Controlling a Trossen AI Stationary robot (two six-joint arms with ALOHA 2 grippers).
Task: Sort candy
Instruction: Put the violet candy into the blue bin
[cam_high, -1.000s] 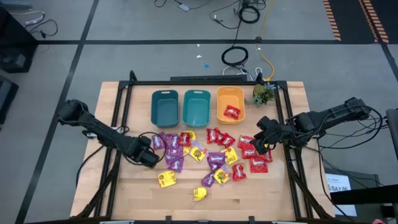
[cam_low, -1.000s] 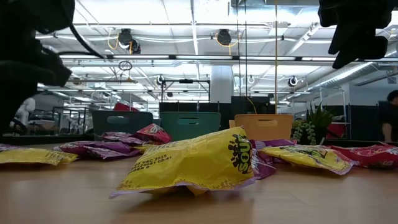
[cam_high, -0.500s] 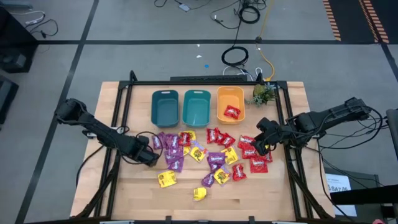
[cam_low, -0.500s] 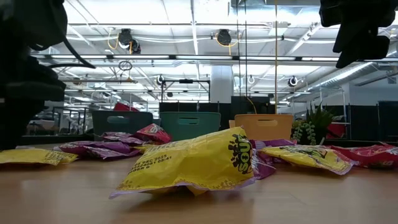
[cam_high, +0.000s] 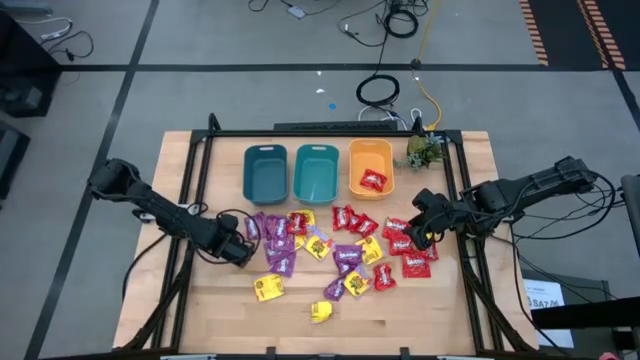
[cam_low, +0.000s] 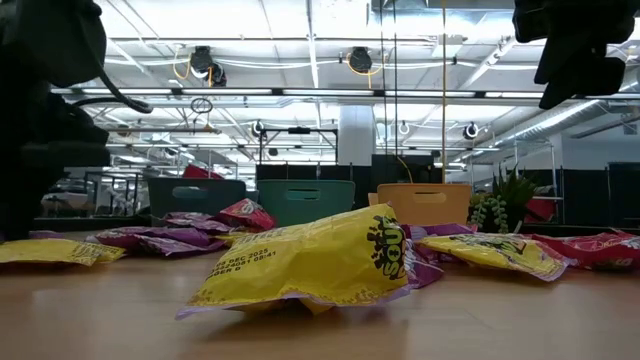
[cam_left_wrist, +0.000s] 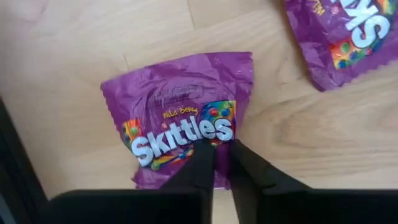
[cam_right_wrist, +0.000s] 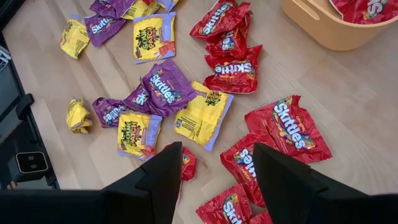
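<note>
Change since earlier frames: the left gripper (cam_high: 243, 247) has shifted slightly toward the candy pile's left edge; in the low view its dark mass has moved a little at the picture's left. The right arm and the candy spread look unchanged.

Left gripper: low at the left edge of the pile, fingers (cam_left_wrist: 200, 163) pinched nearly together on the lower edge of a purple Skittles packet (cam_left_wrist: 180, 118) lying flat on the wooden table (cam_high: 180, 320). Grasping that packet.

Right gripper: (cam_high: 422, 222) hovering above the red packets at the pile's right side, fingers (cam_right_wrist: 163, 174) partly open, holding nothing.

Candy location: loose candy (cam_high: 340, 250) scattered across the table's middle, in front of the bins; purple mostly left, red mostly right, yellow mixed between. One red packet (cam_high: 373, 180) lies in the orange bin (cam_high: 354, 165).

Bins: two teal bins (cam_high: 265, 172) stand beside the orange one, at the table's far side.

Plant: small green plant (cam_high: 421, 152) just right of the orange bin.

Hidden or unclear: low view shows both grippers only as dark shapes cut off at the top corners; a large yellow packet (cam_low: 310, 262) blocks much of the pile. Left wrist view cuts off a second purple packet (cam_left_wrist: 345, 31) at its edge.
</note>
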